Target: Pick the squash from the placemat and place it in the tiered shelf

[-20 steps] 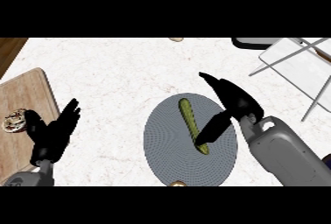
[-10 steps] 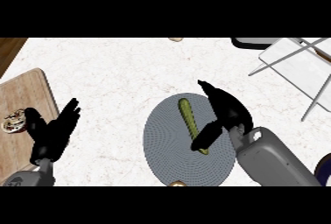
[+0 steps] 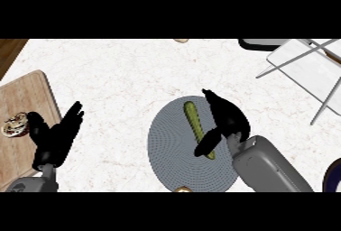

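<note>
Green squash (image 3: pixel 192 116) lies lengthwise on round grey placemat (image 3: pixel 170 158), pale marbled surface (image 3: pixel 120 72) beneath. Right hand (image 3: pixel 230 121) sits just beside squash's right flank, fingers straight, thumb angled across its lower end. Left hand (image 3: pixel 57 137) rests open at lower left, near wooden board (image 3: pixel 23 97). White tiered shelf (image 3: pixel 303 63) upper right, well apart.

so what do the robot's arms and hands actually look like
The right forearm and left forearm are smooth, rounded grey shells. The left hand and right hand are plain black, with slim tapered fingers and a thumb. No cables or markings visible.
</note>
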Available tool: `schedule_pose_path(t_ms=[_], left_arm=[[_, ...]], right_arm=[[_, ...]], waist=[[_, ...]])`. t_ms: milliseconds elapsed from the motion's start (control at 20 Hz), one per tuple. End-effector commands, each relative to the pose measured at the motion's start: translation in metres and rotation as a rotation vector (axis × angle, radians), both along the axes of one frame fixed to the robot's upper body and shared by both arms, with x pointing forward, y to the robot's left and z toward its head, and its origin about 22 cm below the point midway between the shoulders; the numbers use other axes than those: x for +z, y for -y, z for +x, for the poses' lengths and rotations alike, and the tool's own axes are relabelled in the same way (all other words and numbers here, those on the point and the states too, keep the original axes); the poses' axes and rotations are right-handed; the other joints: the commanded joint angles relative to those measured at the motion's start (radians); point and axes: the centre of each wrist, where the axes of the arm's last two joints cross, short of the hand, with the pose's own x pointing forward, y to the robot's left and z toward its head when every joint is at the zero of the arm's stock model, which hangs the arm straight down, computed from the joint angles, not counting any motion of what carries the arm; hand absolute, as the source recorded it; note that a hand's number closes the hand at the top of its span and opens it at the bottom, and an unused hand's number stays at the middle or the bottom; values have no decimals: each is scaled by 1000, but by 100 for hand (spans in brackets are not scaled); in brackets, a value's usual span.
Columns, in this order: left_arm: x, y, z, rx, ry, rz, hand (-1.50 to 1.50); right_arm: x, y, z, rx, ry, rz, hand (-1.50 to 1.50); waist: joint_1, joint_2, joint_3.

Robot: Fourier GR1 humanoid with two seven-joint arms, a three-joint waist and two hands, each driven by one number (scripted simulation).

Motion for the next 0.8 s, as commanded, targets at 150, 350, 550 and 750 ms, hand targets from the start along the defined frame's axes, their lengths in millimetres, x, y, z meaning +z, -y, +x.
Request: schedule_pose_path(t_ms=[150,350,550,750], left_arm=[[-18,9,-13,27,-72,-17,0],[-8,0,-8,32,-74,-14,0],[-7,11,-28,-4,-76,-12,0],[-23,11,-3,20,-84,3,0]], right_arm=[[-41,-9,-4,-14,27,-78,-150],[-30,-9,15,-22,41,-58,-150],[-41,-17,6,-27,63,-9,-150],[-55,-14,21,-10,61,-7,-150]], waist=[[4,6,-8],[4,6,-8],[3,4,-8],[-1,7,-8]])
